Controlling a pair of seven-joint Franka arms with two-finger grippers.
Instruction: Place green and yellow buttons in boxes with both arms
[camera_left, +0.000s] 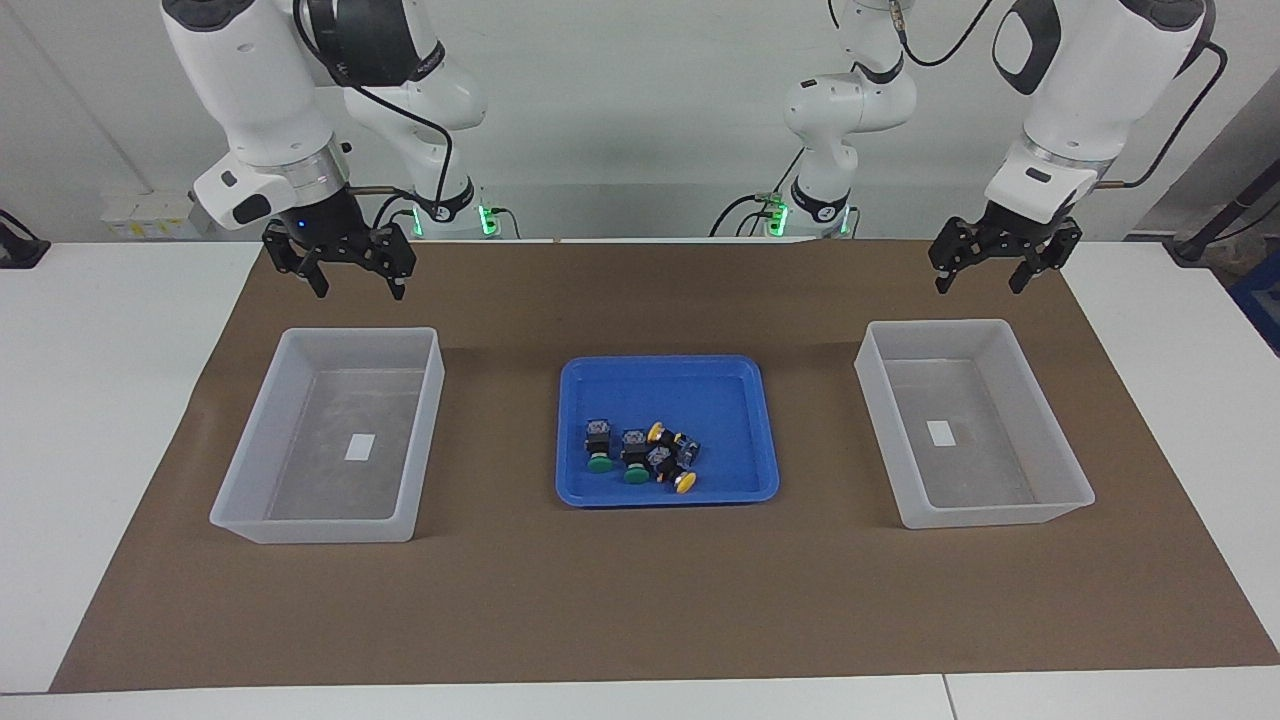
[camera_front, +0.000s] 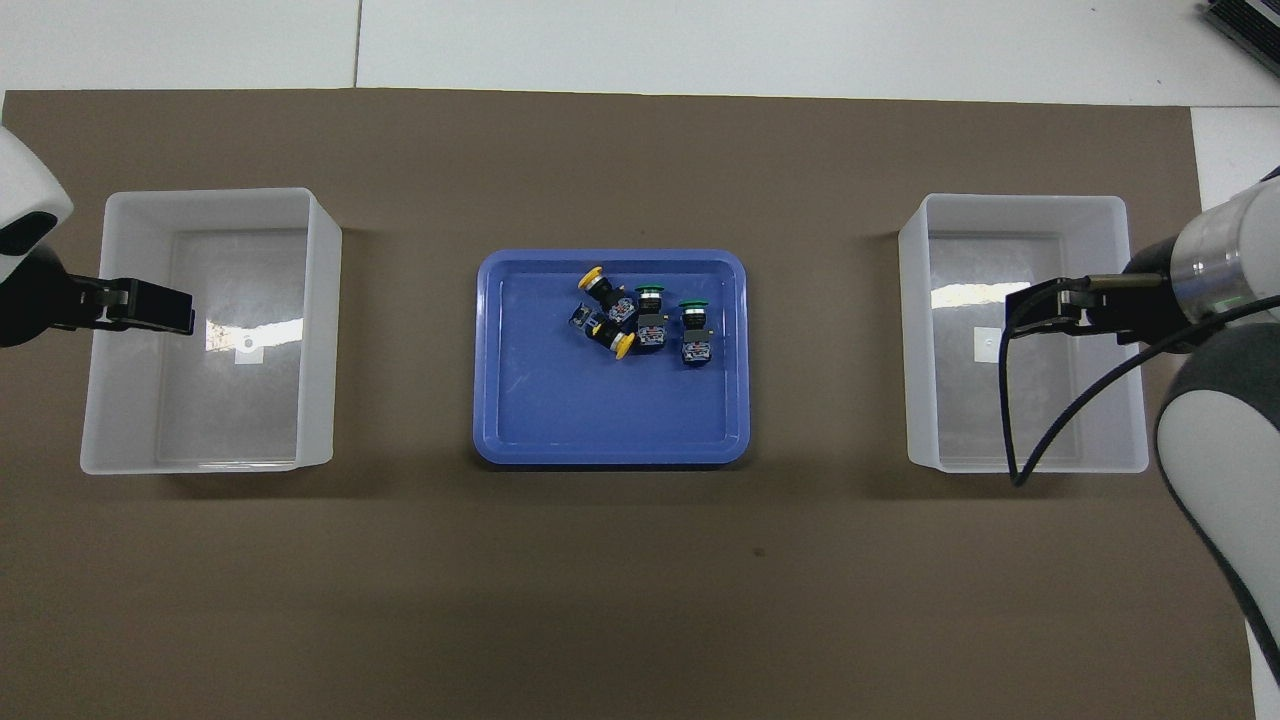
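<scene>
Four buttons lie in a cluster in a shallow blue tray (camera_left: 665, 497) at mid-table. The two green buttons (camera_left: 600, 463) (camera_left: 636, 474) and two yellow buttons (camera_left: 655, 432) (camera_left: 685, 483) also show in the overhead view: green (camera_front: 650, 291) (camera_front: 690, 303), yellow (camera_front: 591, 273) (camera_front: 624, 345). One translucent box (camera_left: 320, 528) (camera_front: 915, 330) stands toward the right arm's end, the other box (camera_left: 985, 512) (camera_front: 318, 330) toward the left arm's end. Both hold only a white label. My right gripper (camera_left: 360, 290) (camera_front: 1010, 320) is open and empty, raised over its box. My left gripper (camera_left: 980, 287) (camera_front: 190, 312) hangs likewise, open and empty.
A brown mat (camera_left: 640, 600) covers the middle of the white table, and the tray and both boxes stand on it. A black cable (camera_front: 1010, 420) hangs from the right arm over its box.
</scene>
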